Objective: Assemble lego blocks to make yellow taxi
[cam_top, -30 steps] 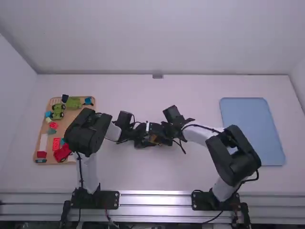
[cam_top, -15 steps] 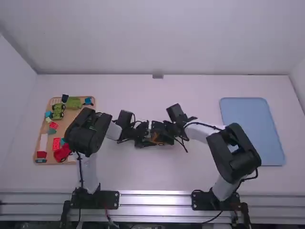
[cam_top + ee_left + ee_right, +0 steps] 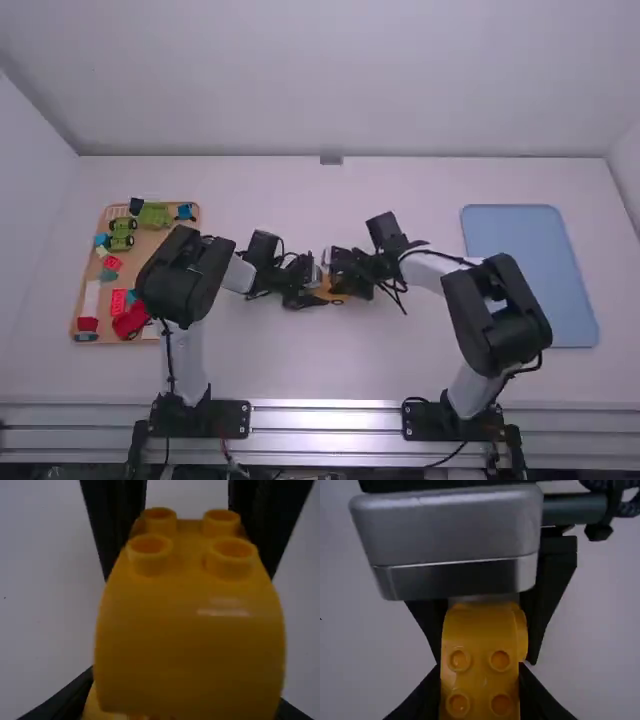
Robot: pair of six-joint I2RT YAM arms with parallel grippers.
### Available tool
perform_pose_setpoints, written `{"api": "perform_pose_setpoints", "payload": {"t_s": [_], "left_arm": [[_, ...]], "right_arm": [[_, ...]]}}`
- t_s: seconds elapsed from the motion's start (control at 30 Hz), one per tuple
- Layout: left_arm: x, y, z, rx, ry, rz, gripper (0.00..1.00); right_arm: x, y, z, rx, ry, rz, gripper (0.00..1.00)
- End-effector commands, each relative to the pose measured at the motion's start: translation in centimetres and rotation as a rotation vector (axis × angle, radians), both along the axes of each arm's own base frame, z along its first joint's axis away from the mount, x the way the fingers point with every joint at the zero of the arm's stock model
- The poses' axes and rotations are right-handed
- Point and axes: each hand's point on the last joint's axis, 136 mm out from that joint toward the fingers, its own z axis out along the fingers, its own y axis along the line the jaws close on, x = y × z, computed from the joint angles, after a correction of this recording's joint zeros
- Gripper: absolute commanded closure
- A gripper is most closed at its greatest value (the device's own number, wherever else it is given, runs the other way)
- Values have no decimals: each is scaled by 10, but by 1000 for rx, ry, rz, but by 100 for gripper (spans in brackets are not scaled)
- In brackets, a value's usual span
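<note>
Right hand (image 3: 347, 279): squeezed shut on the yellow block (image 3: 190, 645), by its bumpy end
Left hand (image 3: 314, 290): pinching the yellow bit under the block; tips hide behind the block
Blurry: yellow bit (image 3: 95, 707) under it, mostly covered
Block's spot: between both hands, mid table (image 3: 320, 360)

Camera set: 1 high, 2 wrist.
High: fixed above and behind, facing forward and down, distant, flat white table (image 3: 300, 370). Wrists: close-up, facing inward from opposite sides. Shared by all 3: yellow plastic blocks with round studs (image 3: 190, 630).
</note>
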Motion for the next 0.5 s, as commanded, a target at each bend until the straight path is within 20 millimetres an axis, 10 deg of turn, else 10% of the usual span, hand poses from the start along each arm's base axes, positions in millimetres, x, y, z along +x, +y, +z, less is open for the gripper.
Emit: {"api": "perform_pose_setpoints", "payload": {"t_s": [0.0,0.47], "left_arm": [[-9,15,-33,124,91,69,80],[-20,15,-37,144,89,23,82]], "right_arm": [[-11,2,-6,8,43,16,100],[-2,-3,-26,-88,21,-104,100]]}}
